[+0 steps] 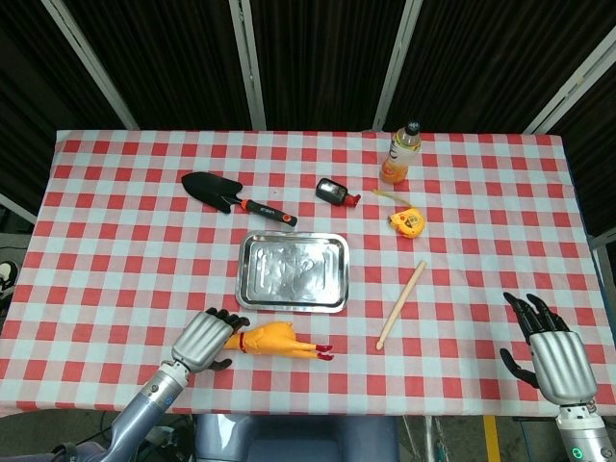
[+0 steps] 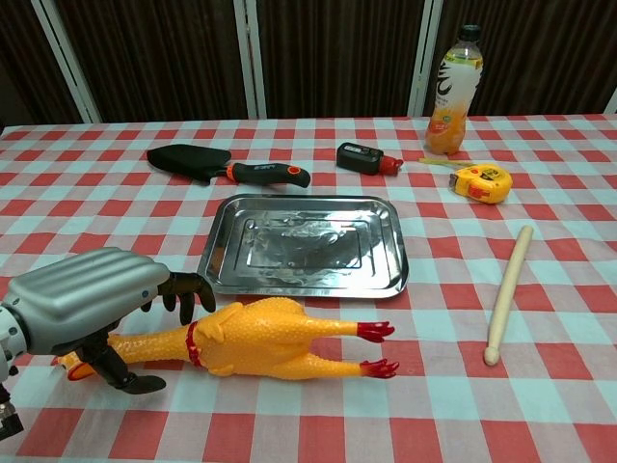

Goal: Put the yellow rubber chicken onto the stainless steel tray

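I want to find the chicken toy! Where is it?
The rubber chicken lies at the table's near edge, just in front of the steel tray, with the left hand over its head end.
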